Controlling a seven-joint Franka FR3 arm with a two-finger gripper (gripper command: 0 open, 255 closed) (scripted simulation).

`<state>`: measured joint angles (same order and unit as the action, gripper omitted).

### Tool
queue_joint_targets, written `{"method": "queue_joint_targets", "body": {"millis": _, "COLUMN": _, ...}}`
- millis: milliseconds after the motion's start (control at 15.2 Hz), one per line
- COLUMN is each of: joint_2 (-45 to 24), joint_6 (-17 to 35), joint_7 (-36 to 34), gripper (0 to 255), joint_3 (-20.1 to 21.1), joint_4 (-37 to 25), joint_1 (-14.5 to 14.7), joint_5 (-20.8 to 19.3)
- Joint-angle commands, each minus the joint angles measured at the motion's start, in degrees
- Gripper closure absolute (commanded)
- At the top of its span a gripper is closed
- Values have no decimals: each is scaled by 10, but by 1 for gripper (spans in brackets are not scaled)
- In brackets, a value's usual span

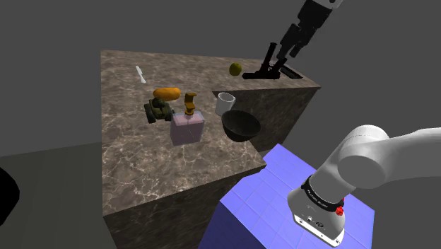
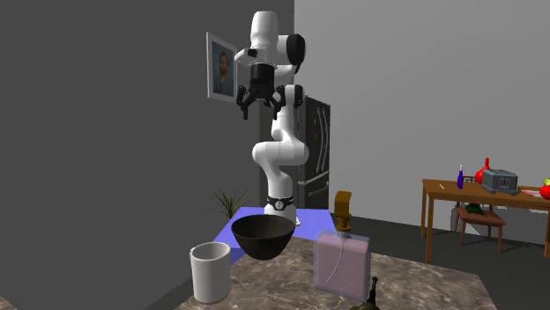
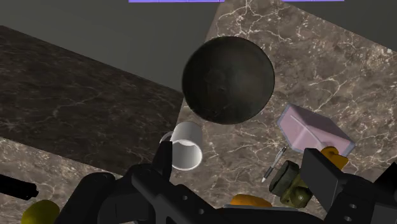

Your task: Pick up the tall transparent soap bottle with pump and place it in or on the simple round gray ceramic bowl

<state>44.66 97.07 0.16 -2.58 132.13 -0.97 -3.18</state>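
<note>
Wears smooth white, rounded shells along the arm (image 2: 280, 157), with dark bands at the joints. Carries a black ring round the base link (image 1: 318, 218), faint lettering on the ring and a red dot (image 1: 340, 211) at its edge. Ends in an all-black gripper (image 2: 260, 111) with two blocky fingers (image 3: 323, 175) and small round holes in its body.

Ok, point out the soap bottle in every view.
Shoulder view: pinkish soap bottle mid-counter, just left of the bowl.
Second exterior view: soap bottle lower right, right of the bowl.
Wrist view: soap bottle close beside the bowl.
Shared landmark: the dark bowl.
</note>
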Motion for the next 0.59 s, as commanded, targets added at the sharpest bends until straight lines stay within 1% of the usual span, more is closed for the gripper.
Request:
{"method": "queue_joint_targets", "body": {"millis": 0, "joint_2": 0, "joint_6": 0, "joint_7": 0, "gripper": 0, "joint_3": 0, "joint_4": 0, "joint_1": 0, "joint_5": 0}}
{"method": "queue_joint_targets", "body": {"millis": 264, "joint_2": -11, "joint_6": 72, "joint_7": -46, "gripper": 0, "joint_3": 23, "joint_4": 52, "joint_1": 9, "joint_5": 31}}
{"method": "queue_joint_targets", "body": {"millis": 528, "joint_2": -36, "joint_6": 148, "joint_7": -90, "gripper": 0, "joint_3": 49, "joint_4": 91, "joint_1": 20, "joint_5": 62}}
